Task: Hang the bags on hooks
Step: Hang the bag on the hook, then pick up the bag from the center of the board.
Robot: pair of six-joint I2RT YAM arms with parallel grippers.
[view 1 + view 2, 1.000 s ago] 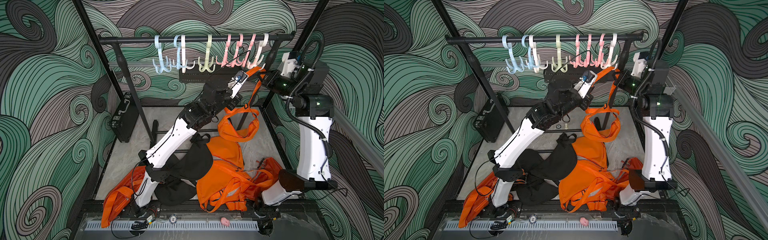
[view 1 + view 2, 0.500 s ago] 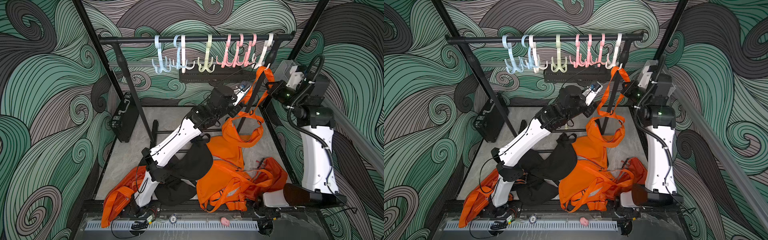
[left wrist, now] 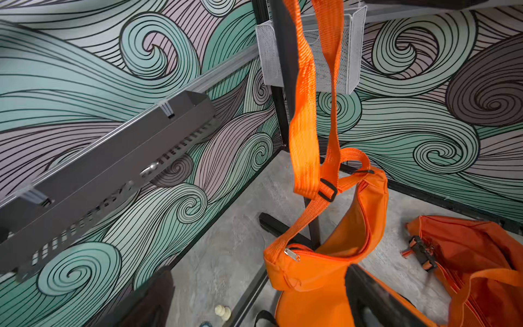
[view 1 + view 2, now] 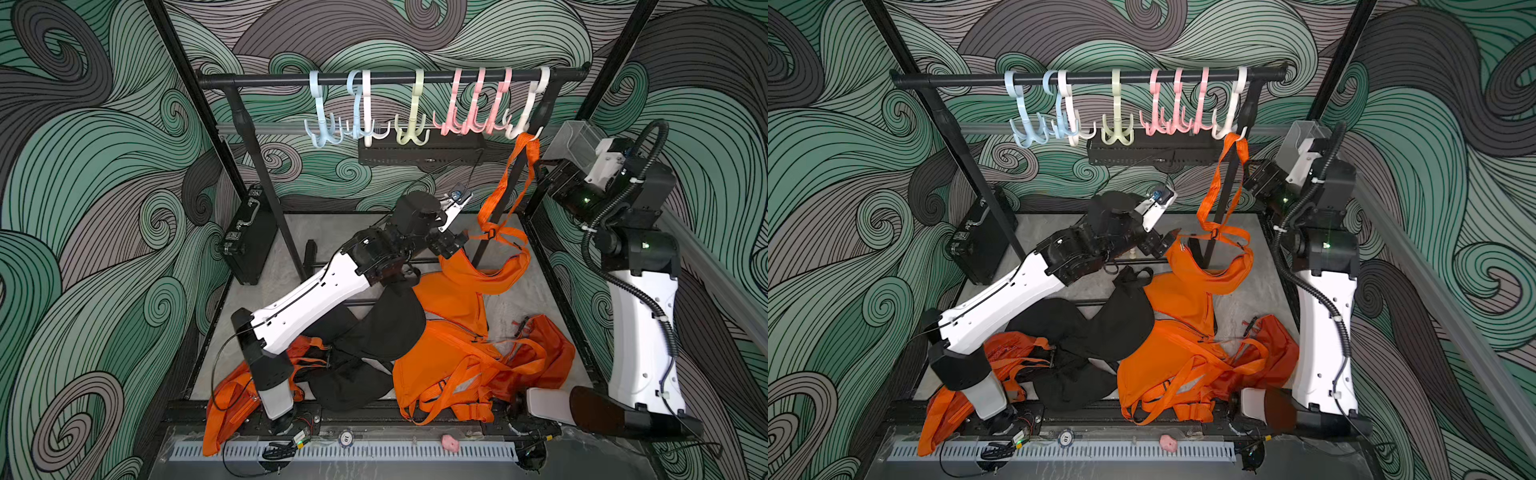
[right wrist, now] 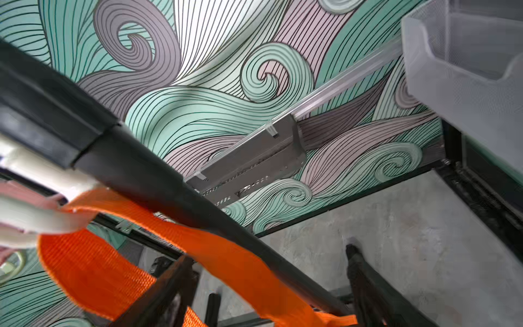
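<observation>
Hanging by its strap point(image 3: 302, 113) from white plastic hook point(image 4: 532, 104), orange fabric bag point(image 4: 465, 282), left gripper point(image 3: 259, 273) and right gripper point(image 5: 268, 254) spread, grey floor point(image 3: 226, 254), swirl-patterned walls point(image 4: 83, 166).

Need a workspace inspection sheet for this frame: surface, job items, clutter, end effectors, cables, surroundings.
Surface: grey mottled tabletop, largely covered by bags.
Job's things: orange bag hangs by its strap from the white hook at the end of the black rail; its body sits low, near the heap.
Clutter: more orange bags, black bag, black case, small pink object.
Grippers: left end effector open, beside the bag's body; right end effector open, by the strap near the hook.
Cables: black conduit along the right arm; loose wires at the front edge.
Surroundings: swirl-patterned walls, mesh bin, other hooks bare.
</observation>
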